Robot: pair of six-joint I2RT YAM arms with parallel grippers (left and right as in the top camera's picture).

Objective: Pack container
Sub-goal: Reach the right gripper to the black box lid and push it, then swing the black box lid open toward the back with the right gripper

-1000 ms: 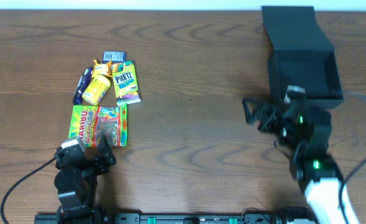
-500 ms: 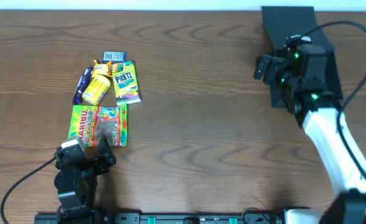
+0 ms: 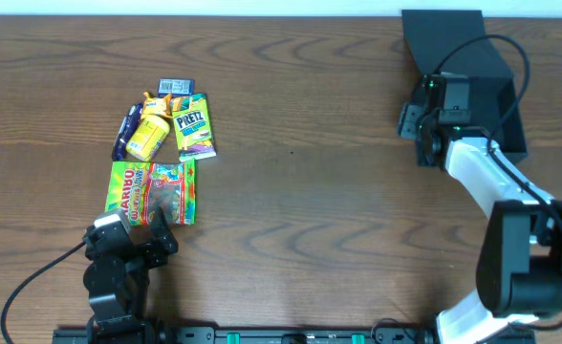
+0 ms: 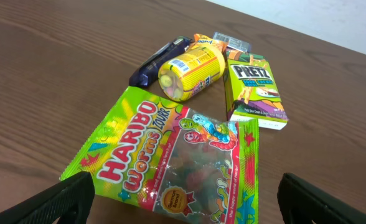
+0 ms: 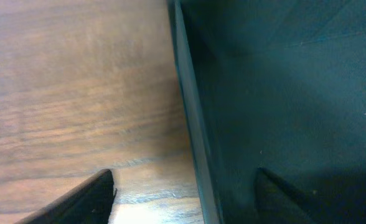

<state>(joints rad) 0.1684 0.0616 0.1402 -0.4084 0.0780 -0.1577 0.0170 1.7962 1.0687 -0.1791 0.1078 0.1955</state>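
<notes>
At overhead upper right, dark teal-black matte square cardboard box (image 3: 472,57), flap back; right end effector (image 5: 183,186) spread astride its left wall. Lower left, left end effector (image 4: 186,196) wide open, facing green "HARIBO Worms" bag (image 4: 170,162) and green "PRETZ" carton (image 4: 254,87).

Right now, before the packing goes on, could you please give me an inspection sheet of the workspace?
Surface: brown wood-grain table, no spills seen.
Job's things: container far right, lid open; Haribo bag, Pretz box, yellow packet, blue bar, small dark packet grouped at left.
Clutter: nothing seen.
Grippers: left gripper open, at the Haribo bag's near edge; right gripper open, straddling the container's left wall.
Cables: left cable on the table; right cable arcs over the container.
Surroundings: white strip beyond the far edge; black rail at the near edge.
</notes>
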